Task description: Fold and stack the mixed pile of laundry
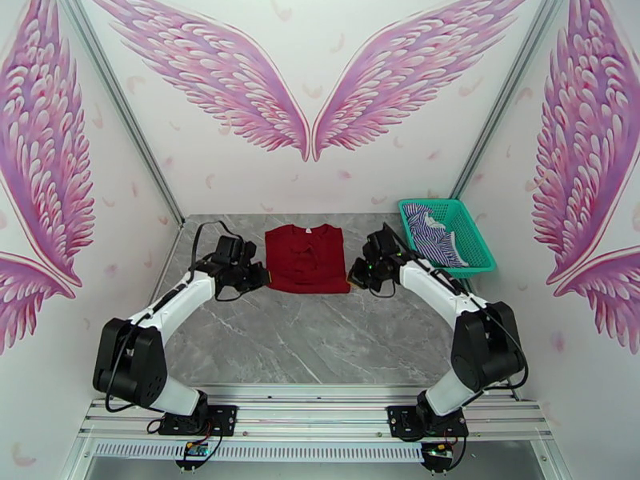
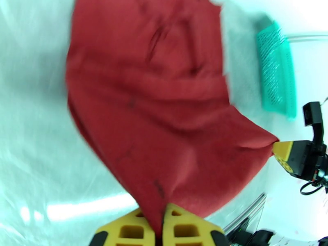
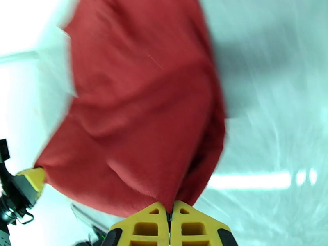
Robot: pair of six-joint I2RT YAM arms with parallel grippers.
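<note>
I've got the plain dark red cotton T-shirt [image 1: 306,258] lying at the far middle of the grey marble-patterned table [image 1: 320,346]. Its round collar points at the back wall and its hem faces the arm bases, so the long axis runs near to far. From above it reads as a near-rectangular slab with soft creases down the chest. I can't make out the sleeves as separate shapes.

My left gripper [image 1: 260,275] is at the shirt's near left corner. On the left wrist view, its yellow ribbed fingers [image 2: 131,230] are pressed together with a fold of red cloth pinched between them. The fabric rises into the jaws in a narrow peak.

My right gripper [image 1: 354,276] is at the near right corner. On its own wrist view the yellow pads meet with the red cloth clamped in the seam, and the material bulges above them. Between the two grips the hem edge is pulled into a line with a point at each corner. The knit looks matte and slightly fuzzy, but both wrist pictures are blurred.

Over on the far right, the thin blue-and-white striped shirt [image 1: 432,232] is crumpled inside the teal plastic mesh basket [image 1: 482,254], well apart from the red one. No fold hangs over the basket's left rim.
</note>
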